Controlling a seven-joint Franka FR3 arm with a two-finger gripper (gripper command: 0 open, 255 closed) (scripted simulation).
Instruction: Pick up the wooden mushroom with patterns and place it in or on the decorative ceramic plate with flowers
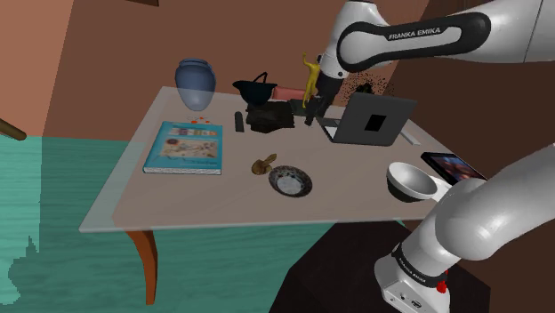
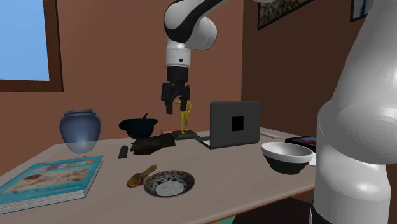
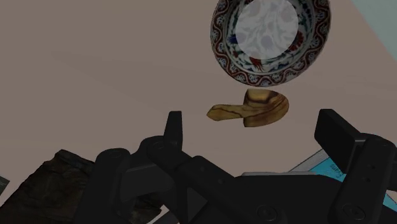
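Note:
The wooden mushroom (image 1: 263, 164) (image 2: 141, 176) lies on its side on the pale table (image 1: 222, 203), brown with grain stripes. It lies right beside the round flowered plate (image 1: 290, 182) (image 2: 168, 183), which has a dark patterned rim. My black gripper (image 1: 313, 113) (image 2: 177, 105) hangs open and empty well above the back of the table, next to a yellow figurine (image 1: 309, 78) (image 2: 184, 119). In the wrist view the mushroom (image 3: 254, 109) shows ahead of the spread fingers (image 3: 173, 127), apart from them, with the plate (image 3: 236, 71) just beyond it.
Near the gripper stand an open laptop (image 1: 369, 120), a black bowl-like basket (image 1: 255, 89) and dark clutter (image 1: 269, 116). A blue vase (image 1: 195, 83) and a book (image 1: 185, 148) sit toward the shoulder view's left. A white bowl (image 1: 411, 182) and a tablet (image 1: 454, 165) lie at its right.

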